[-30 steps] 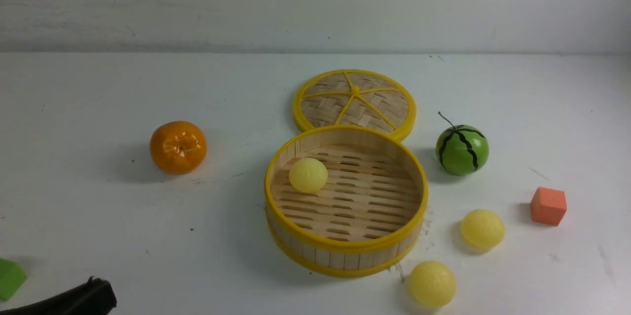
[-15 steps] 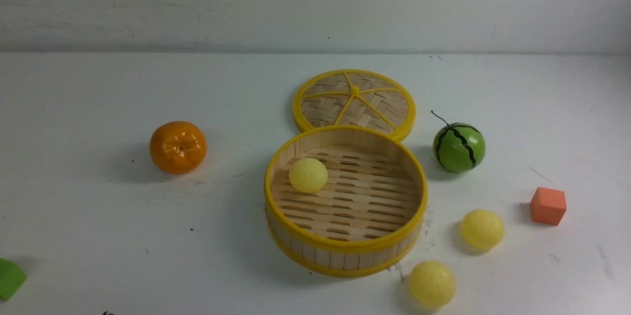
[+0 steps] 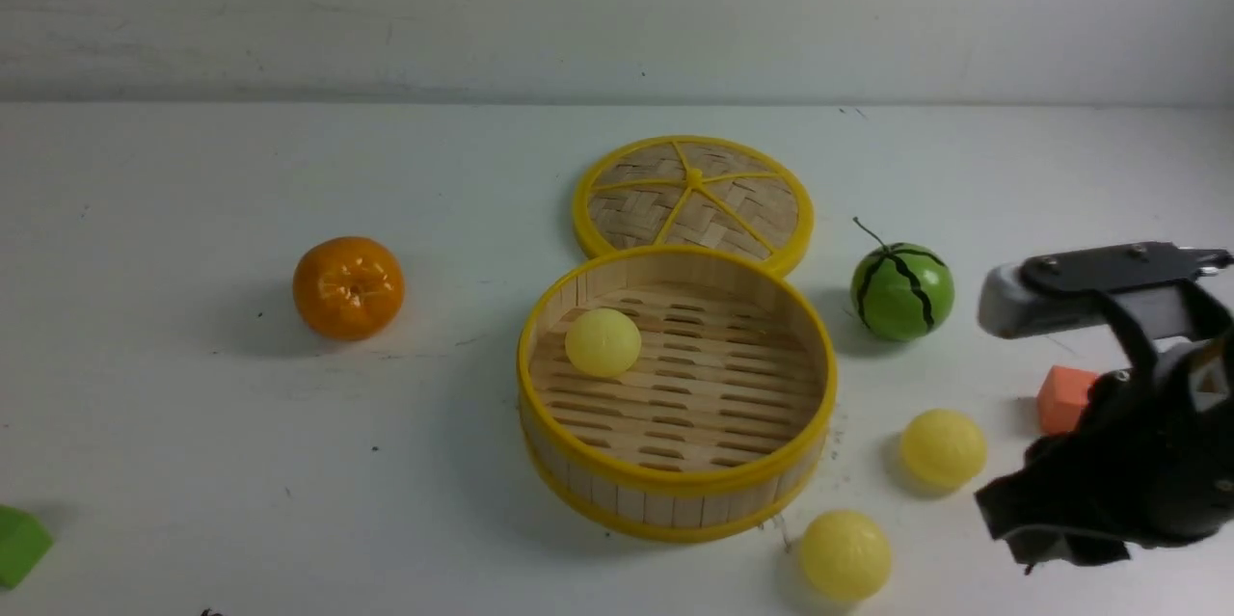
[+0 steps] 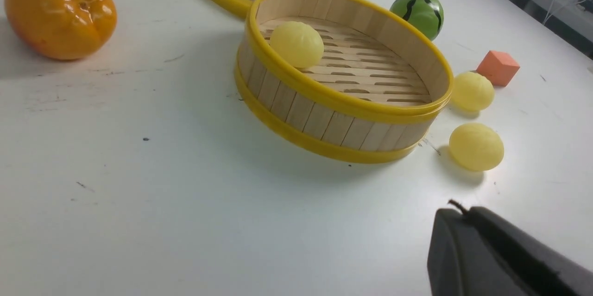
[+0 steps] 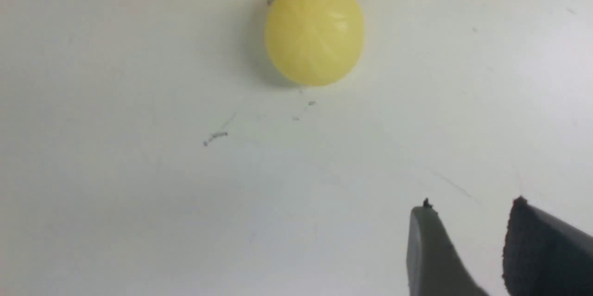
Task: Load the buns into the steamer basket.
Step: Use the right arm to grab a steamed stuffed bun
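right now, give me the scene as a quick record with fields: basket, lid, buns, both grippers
steamer basket: upright, uncovered
lid: lying flat behind the basket
inside: first bun, on the slats
outside: far bun and near bun, both right of the basket
right gripper: open, empty, apart from the near bun
left gripper: shut

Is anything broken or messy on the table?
Nothing stands out. The basket sits upright with one bun inside. Its lid lies flat behind it, and two more buns rest whole on the table beside it.
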